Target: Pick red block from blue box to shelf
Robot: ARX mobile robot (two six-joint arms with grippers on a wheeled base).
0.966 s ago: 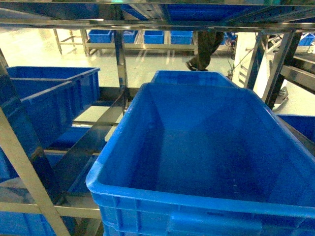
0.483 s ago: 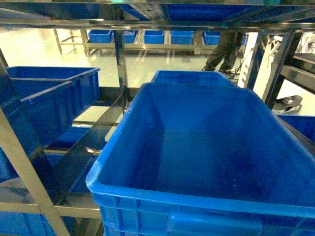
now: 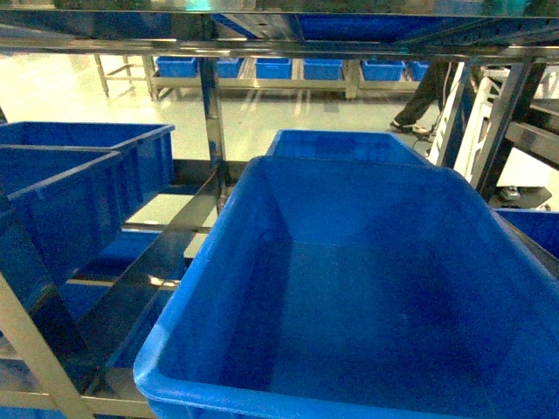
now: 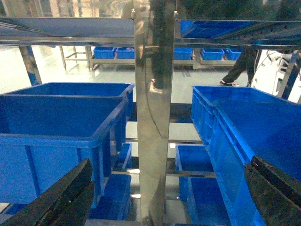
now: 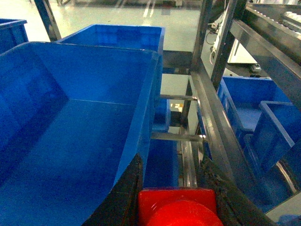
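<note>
The right gripper (image 5: pixel 175 197) is gripping the red block (image 5: pixel 176 207) beside the shelf (image 5: pixel 207 108), the left gripper (image 4: pixel 164 197) is gaping wide.

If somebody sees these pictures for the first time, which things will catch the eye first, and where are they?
The big empty blue crate fills the head view, sitting on the steel shelf. In the right wrist view, the red block glows at the bottom edge, clamped in the right gripper beside that crate's wall. In the left wrist view, a shiny upright splits the picture, with the open left gripper holding nothing.
</note>
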